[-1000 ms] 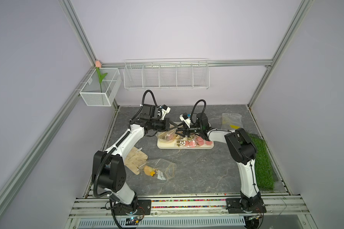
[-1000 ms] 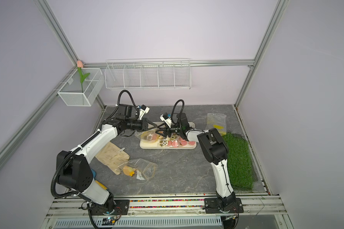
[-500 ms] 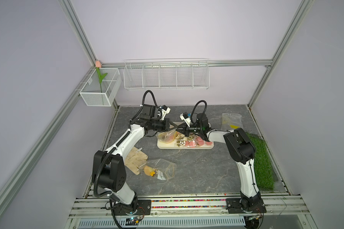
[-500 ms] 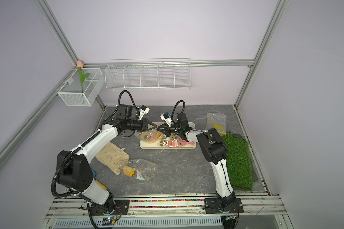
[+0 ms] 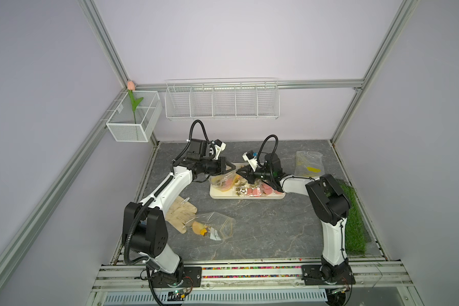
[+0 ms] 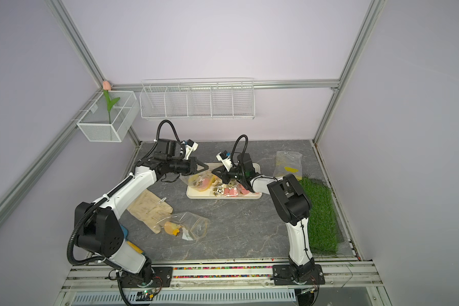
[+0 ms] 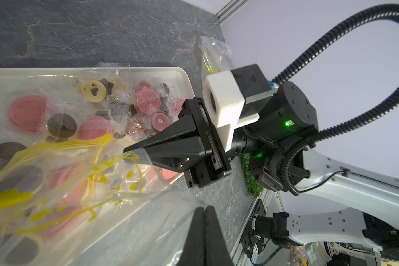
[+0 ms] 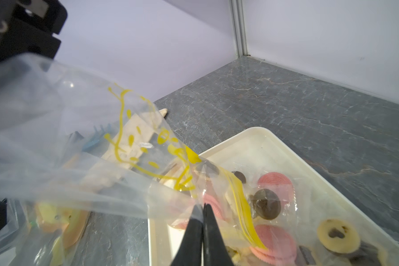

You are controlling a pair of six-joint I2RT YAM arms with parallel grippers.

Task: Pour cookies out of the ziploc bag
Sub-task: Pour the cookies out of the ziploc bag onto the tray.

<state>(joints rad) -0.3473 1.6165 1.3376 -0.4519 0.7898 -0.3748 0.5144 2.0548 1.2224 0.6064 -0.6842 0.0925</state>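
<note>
Mostly ridged discs, cookies [image 7: 145, 100] crowd the crinkly ziploc bag [image 7: 134, 207] and smooth tray [image 8: 251, 149].

The clear bag [image 7: 78, 184] has yellow drawings, the cookies [image 7: 145, 100] are pink, brown and cream, and the tray [image 7: 21, 78] is creamy white.

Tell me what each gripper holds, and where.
Both pinch the ziploc bag: left gripper on its clear film, right gripper beside the yellow zip strip.
</note>
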